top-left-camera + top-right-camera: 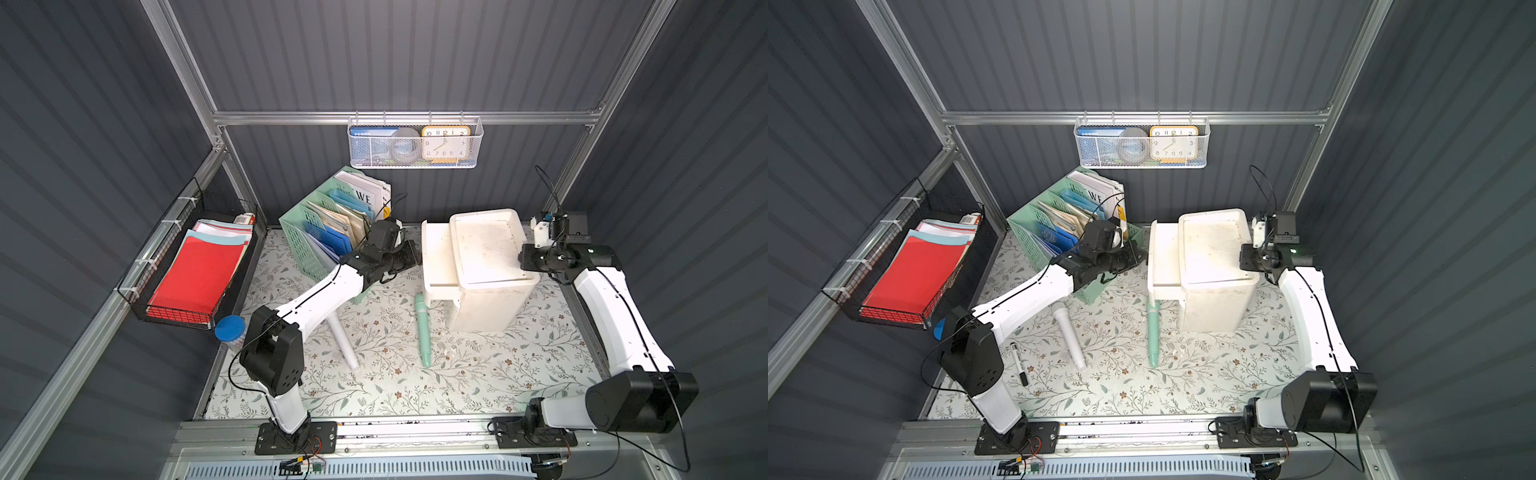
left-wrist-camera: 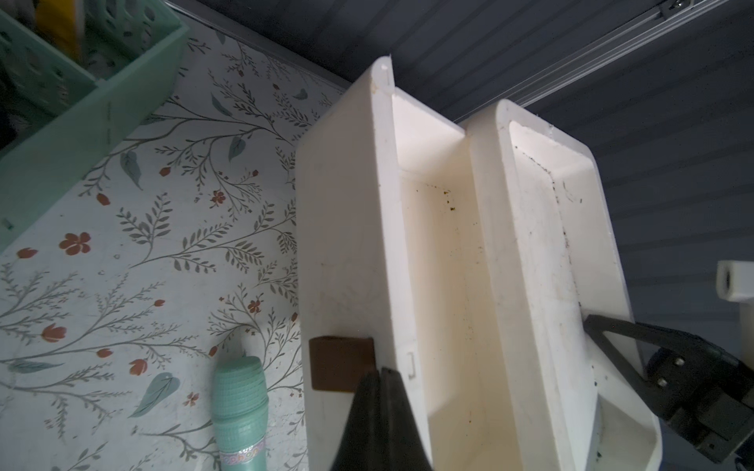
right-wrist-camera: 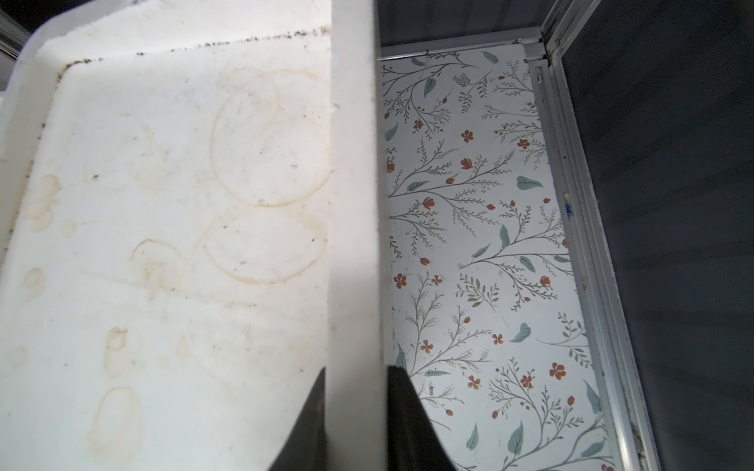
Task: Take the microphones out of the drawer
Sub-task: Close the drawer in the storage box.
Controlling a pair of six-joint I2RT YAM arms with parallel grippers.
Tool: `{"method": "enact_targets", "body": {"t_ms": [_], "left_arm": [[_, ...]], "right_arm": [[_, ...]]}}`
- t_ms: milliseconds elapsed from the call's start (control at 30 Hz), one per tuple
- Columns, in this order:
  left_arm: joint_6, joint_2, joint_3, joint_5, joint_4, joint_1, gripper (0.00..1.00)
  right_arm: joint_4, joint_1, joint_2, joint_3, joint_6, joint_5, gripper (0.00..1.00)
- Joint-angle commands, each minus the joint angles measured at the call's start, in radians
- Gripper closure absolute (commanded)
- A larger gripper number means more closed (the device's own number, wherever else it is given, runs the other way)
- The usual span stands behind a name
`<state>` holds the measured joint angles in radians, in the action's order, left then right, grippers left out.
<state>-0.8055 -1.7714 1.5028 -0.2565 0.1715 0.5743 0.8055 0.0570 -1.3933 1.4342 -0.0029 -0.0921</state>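
Overhead, in both top views, the left gripper [image 1: 417,257], on a bent arm, sits at the front of the pulled-out white plastic drawer [image 1: 438,257]. The right arm curves to the white plastic cabinet [image 1: 490,257]. A ribbed mint-green microphone [image 1: 424,332] lies on the floral mat [image 1: 478,374], head by the drawer's front. Left wrist: fingers pinched together beside a brown handle [image 2: 340,363]. Right wrist: the right gripper [image 3: 355,369] clamps the cabinet's stained rim.

I am seeing overhead light glaring off the white drawer unit [image 1: 490,249], grey walls [image 1: 83,124] lying dim, edges bowing, wrist-view foregrounds blurring.
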Motion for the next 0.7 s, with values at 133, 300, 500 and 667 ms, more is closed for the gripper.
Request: {"method": "enact_targets", "body": {"t_ms": [133, 300, 500, 667], "left_arm": [[-0.029, -0.073, 0.076, -0.093, -0.046, 0.033, 1.0], [-0.029, -0.121, 0.123, -0.131, -0.044, 0.043, 1.0], [-0.026, -0.154, 0.161, -0.161, -0.043, 0.056, 1.0], [-0.026, -0.184, 0.19, -0.191, -0.044, 0.064, 1.0]], "right_arm": [[0.107, -0.017, -0.03, -0.05, 0.083, -0.186, 0.94], [0.109, -0.017, -0.032, -0.05, 0.084, -0.186, 0.94], [0.108, -0.017, -0.029, -0.055, 0.085, -0.187, 0.94], [0.109, -0.017, -0.029, -0.056, 0.086, -0.189, 0.94]]}}
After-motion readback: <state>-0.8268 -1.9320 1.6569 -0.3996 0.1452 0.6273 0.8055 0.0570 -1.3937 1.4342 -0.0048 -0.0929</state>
